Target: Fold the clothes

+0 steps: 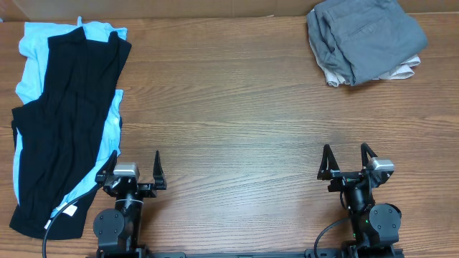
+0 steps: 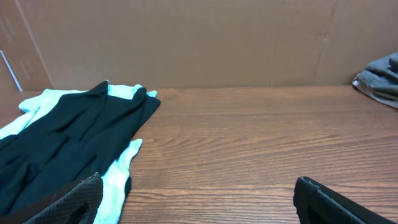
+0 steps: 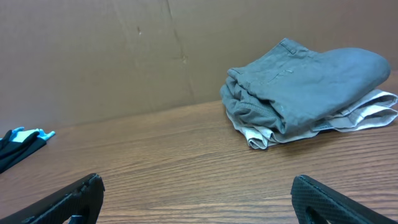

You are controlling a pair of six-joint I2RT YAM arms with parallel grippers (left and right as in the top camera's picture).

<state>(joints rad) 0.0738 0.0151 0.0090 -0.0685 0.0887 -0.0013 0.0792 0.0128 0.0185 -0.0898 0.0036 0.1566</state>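
A black T-shirt [image 1: 64, 122] lies crumpled on a light blue tee [image 1: 32, 54] along the table's left side, with a small white label [image 1: 69, 211] near its front end. Both show at the left of the left wrist view, black T-shirt [image 2: 68, 137] over blue tee [image 2: 118, 177]. A grey garment [image 1: 366, 36] sits bunched on a beige one [image 1: 401, 72] at the back right; the right wrist view has the grey garment [image 3: 305, 81] too. My left gripper [image 1: 135, 166] stands open beside the black shirt's edge. My right gripper [image 1: 348, 159] is open over bare wood.
The wooden table [image 1: 229, 122] stretches between the two piles. A brown cardboard wall [image 2: 199, 37] runs along the back edge. A black cable [image 1: 50, 222] hangs by the left arm's base.
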